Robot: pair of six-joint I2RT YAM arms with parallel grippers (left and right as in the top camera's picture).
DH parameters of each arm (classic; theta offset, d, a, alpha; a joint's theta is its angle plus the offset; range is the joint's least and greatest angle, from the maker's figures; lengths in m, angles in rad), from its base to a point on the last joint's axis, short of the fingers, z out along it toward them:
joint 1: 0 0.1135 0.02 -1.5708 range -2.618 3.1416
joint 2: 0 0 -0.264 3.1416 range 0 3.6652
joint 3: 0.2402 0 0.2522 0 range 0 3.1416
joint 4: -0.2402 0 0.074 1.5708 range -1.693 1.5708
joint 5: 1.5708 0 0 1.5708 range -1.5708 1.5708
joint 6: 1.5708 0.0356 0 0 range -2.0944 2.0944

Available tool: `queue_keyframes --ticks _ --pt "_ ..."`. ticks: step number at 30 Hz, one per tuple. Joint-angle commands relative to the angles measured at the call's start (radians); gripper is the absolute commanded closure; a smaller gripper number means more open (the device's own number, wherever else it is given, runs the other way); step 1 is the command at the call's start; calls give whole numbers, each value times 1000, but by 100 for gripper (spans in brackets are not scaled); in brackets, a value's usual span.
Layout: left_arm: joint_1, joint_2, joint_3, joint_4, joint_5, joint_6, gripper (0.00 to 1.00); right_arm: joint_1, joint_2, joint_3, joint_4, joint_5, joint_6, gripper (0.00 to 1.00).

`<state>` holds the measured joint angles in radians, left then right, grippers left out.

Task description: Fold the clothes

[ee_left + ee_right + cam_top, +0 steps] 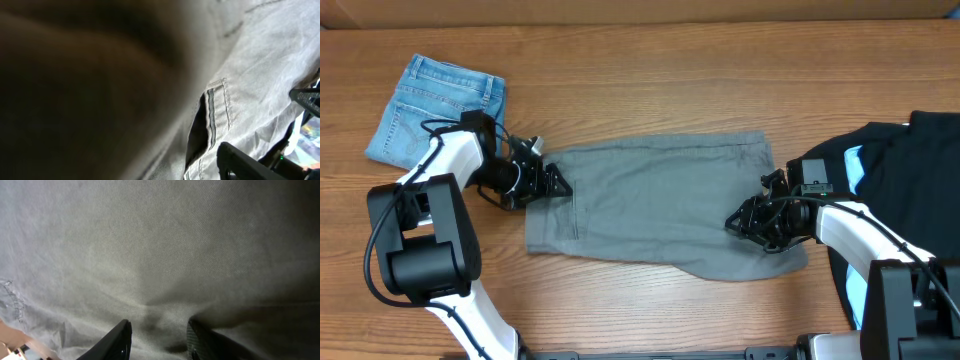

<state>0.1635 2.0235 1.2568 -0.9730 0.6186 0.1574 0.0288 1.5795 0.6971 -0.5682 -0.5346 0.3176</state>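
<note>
Grey shorts [660, 200] lay spread flat across the middle of the table [650, 80], waistband end toward the left edge and leg hems toward the right edge. A folded pair of denim shorts [440, 110] sat by the far left corner, and a heap of black garments [920, 160] waited at the right edge. The left gripper [552, 184] was down at the shorts' left border, close to a slit pocket [200, 130]; its wrist view was partly blur, but I could tell its jaws stood open. The right gripper [745, 222] pressed on the cloth near the hem end, its fingers [120, 340] spread with a small ridge of fabric rising between them (nothing pinched yet, as far as I could see). To my eye the step in hand was taking hold of both ends for the first fold. Next, the right jaws would need to close on that ridge, catching both layers, before any lift toward the opposite side
</note>
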Motion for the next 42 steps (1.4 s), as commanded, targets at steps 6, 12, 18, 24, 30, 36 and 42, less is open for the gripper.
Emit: queue_keyframes --ticks 6,12,18,24,30,36,42 --pt "-6 90 -60 26 -225 -87 27 6 1 -10 4 2 2 60" --pt "-88 90 -59 31 -226 -87 85 6 1 -10 2 2 6 61" --pt "-82 77 -27 -48 -241 -86 96 6 1 -8 -5 -47 28 65" --pt "-30 -15 112 -239 -354 -57 96 6 -13 34 -56 -102 28 75" --pt "-2 -147 328 -450 -555 -60 96 4 -90 127 -107 -126 27 75" --pt "-16 -179 573 -626 -626 -77 96 4 -123 248 -187 -126 2 75" --pt "-114 -179 634 -676 -625 -159 96 4 -123 327 -247 -114 -33 75"
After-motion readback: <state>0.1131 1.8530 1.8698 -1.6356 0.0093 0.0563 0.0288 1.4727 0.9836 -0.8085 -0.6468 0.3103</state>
